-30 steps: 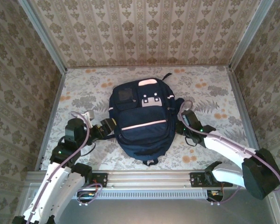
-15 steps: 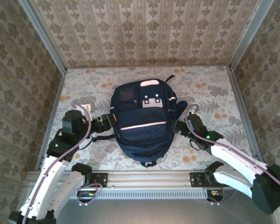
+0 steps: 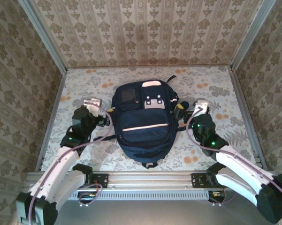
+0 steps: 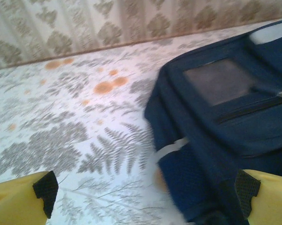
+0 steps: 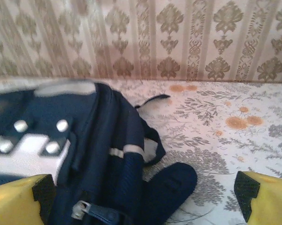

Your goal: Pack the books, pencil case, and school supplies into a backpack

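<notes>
Backpack [image 3: 143, 122] lies flat in the middle of the desk [image 3: 216, 89] in the top view, front pocket up. The left pincer [image 3: 107, 117] sits just beside its left flank and the right pincer [image 3: 180, 113] by its right flank. Left wrist view: yellow fingers [image 4: 14, 204] spread wide, gripping nothing (navy side panel beneath). Right wrist view: fingers [image 5: 267, 201] likewise wide apart and empty, above a padded strap [image 5: 171, 187].

right gripper [image 3: 180, 111] opened wide, it and left gripper [image 3: 108, 115] moved farther up the backpack [image 3: 143, 129] sides
</notes>
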